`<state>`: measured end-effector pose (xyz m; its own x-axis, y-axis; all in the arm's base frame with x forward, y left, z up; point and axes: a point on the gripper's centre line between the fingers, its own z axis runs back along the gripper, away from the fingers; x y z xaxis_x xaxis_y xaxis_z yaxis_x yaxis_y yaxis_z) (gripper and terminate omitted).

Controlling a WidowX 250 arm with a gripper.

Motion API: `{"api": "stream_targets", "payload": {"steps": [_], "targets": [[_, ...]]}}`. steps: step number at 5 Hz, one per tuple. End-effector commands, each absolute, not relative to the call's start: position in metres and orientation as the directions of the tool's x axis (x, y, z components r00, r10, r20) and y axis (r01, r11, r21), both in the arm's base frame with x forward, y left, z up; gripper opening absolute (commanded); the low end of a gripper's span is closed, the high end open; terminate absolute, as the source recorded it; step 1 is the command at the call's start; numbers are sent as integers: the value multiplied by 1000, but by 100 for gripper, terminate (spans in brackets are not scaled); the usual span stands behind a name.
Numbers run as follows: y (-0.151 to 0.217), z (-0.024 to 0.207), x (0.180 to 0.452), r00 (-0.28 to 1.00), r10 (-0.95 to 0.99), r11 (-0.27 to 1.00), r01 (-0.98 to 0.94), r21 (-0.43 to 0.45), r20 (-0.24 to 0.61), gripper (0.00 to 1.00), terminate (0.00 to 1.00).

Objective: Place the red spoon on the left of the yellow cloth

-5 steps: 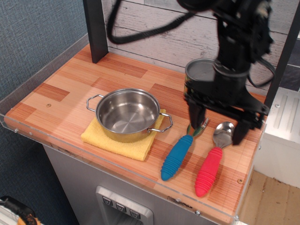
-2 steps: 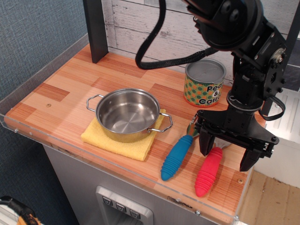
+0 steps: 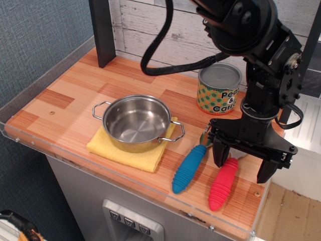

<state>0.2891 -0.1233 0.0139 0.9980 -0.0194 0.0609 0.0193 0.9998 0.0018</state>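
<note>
Here, the red spoon [image 3: 222, 184], with its thick ribbed red-pink handle, is seen flat on the desk [image 3: 70, 95], its bowl hidden under the spread-open pincer [image 3: 243, 165].

A toy spoon with a thick ribbed red handle [image 3: 223, 183] lies flat near the counter's front right, its bowl hidden, well apart from a square soft yellow cloth [image 3: 131, 152] spread under a steel pot.
</note>
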Motion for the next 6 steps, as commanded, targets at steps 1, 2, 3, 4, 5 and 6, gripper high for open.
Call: {"api": "stream_targets", "payload": {"steps": [1,2,3,4,5,6], "targets": [[-118,7,283,997,-16,999,18,-27,71,100,0],[-115,3,280,998,-11,999,14,-44,66,100,0],[-115,1,279,997,-1,999,3,-37,81,0,0],[-112,4,279,996,-7,1000,8,-20,87,0,0],[-106,14,278,995,-5,1000,6,-13,104,0,0],[-99,33,281,990,7,999,-1,-42,139,0,0]]}}
